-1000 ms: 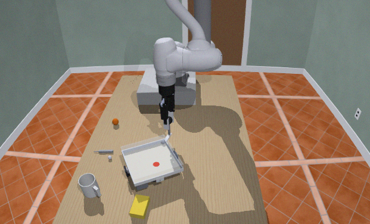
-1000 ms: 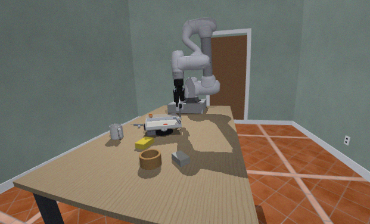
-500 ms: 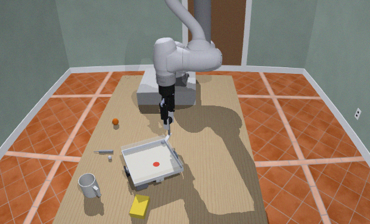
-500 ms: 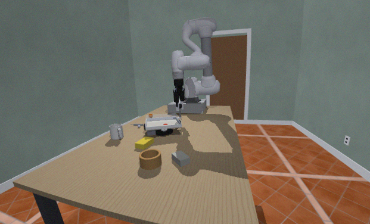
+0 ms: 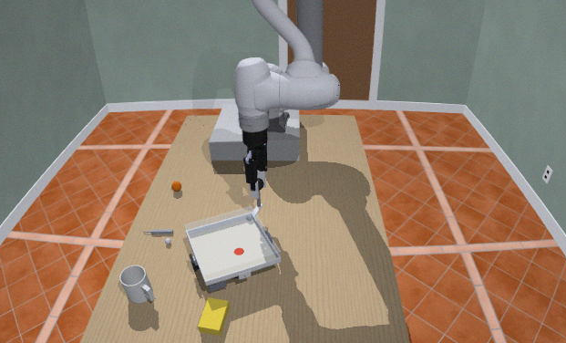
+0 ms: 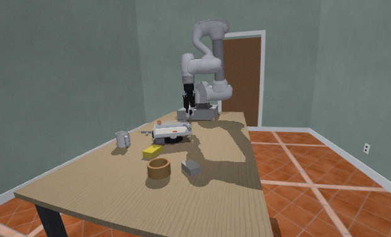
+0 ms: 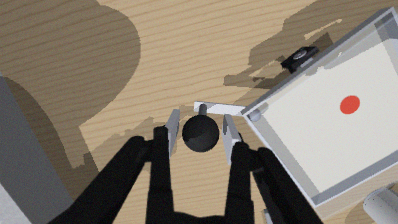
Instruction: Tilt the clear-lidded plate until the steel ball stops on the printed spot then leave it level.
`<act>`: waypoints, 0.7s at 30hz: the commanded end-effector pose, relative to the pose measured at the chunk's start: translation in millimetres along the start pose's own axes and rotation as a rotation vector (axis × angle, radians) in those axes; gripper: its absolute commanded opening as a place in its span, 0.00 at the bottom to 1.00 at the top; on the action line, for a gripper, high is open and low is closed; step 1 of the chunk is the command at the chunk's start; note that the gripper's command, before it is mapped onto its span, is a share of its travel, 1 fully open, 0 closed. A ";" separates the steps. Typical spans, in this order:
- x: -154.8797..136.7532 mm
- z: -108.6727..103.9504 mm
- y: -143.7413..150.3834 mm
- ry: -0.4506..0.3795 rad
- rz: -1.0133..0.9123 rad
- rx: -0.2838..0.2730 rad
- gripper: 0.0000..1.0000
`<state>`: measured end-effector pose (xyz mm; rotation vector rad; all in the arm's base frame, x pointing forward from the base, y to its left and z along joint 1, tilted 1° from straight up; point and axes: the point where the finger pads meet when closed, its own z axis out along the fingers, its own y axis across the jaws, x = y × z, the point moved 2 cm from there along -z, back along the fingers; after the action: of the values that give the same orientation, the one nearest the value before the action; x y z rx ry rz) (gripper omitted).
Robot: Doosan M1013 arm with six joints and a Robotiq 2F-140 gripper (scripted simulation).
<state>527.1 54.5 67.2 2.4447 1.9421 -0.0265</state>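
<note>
The clear-lidded plate [image 5: 231,248] sits on its stand near the table's middle, with a red printed spot [image 5: 239,251] right of its centre. The steel ball [image 7: 254,115] rests in the plate's corner nearest the handle, far from the spot [image 7: 349,104]. A white handle tab [image 7: 218,108] sticks out from that corner and carries a black knob [image 7: 200,133]. My gripper [image 7: 201,121] points down over the knob, fingers partly open on either side of it with a gap on each side. It also shows in the top view [image 5: 257,187].
An orange ball [image 5: 176,185], a grey tool [image 5: 158,232] and a small white ball [image 5: 168,241] lie left of the plate. A mug [image 5: 134,284] and a yellow block [image 5: 213,316] stand in front. A wooden ring [image 6: 158,167] and a grey block [image 6: 191,167] sit nearer the table's front.
</note>
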 end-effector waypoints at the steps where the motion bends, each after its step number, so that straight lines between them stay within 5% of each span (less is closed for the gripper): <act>1: 0.0 -0.1 0.0 0.000 0.000 0.000 0.36; 2: 0.0 -0.1 0.0 0.000 0.000 0.000 0.00; 21: 0.0 -0.1 0.0 0.000 0.000 0.000 0.00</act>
<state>527.1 54.5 67.2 2.4447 1.9421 -0.0266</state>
